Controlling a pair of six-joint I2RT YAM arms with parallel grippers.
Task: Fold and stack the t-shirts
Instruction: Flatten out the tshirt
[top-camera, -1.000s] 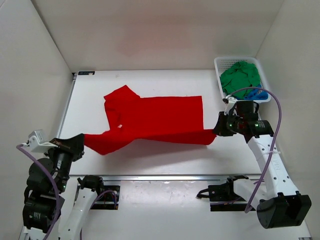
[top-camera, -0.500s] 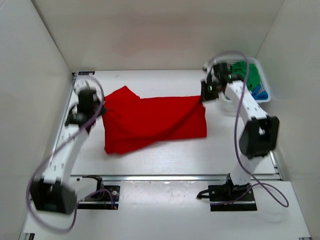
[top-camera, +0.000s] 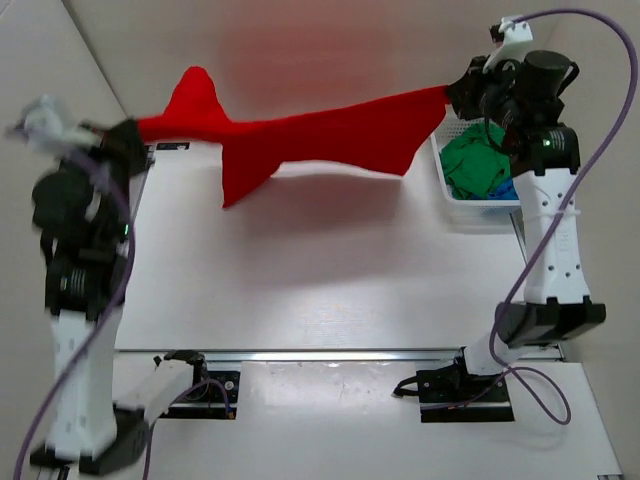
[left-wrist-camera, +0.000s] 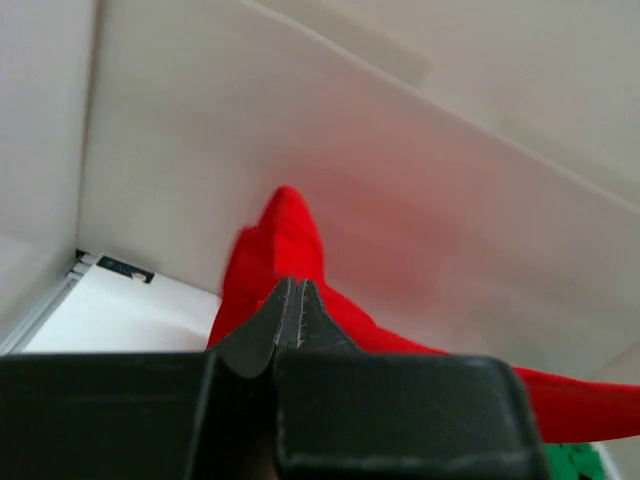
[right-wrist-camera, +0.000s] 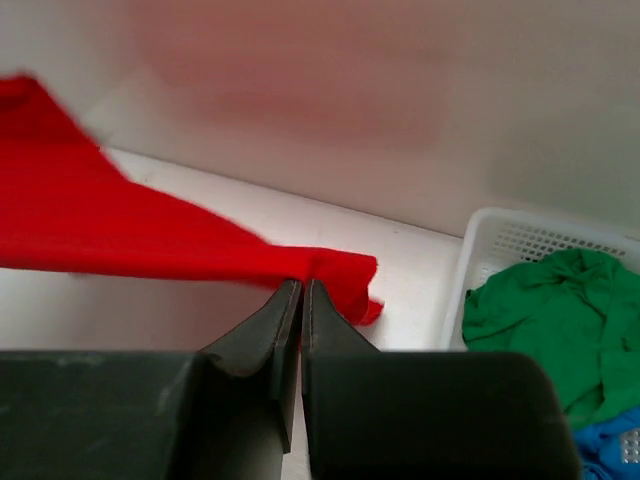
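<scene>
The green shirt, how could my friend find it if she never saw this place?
Look to the far right corner of the white table, where a white lattice basket stands. The green shirt is the crumpled heap inside it. It is the only green thing: the blue shirt peeks out beside it, and the red shirt hangs stretched in the air.

**A:** How is the scene lit?

**B:** Brightly and evenly, with white light from above. The red t-shirt (top-camera: 330, 135) casts a soft, faint shadow on the table (top-camera: 320, 270) under it and a pink glow on the back wall (top-camera: 300, 60).

**A:** Is anything blurred?

**B:** In the top view the left arm (top-camera: 85, 215) is smeared, while the right arm (top-camera: 550, 220) is crisp. In the wrist views the left gripper's fingers (left-wrist-camera: 255, 340) and the right gripper's fingers (right-wrist-camera: 262, 325) are dark and out of focus, and the shirt's edges look soft.
</scene>
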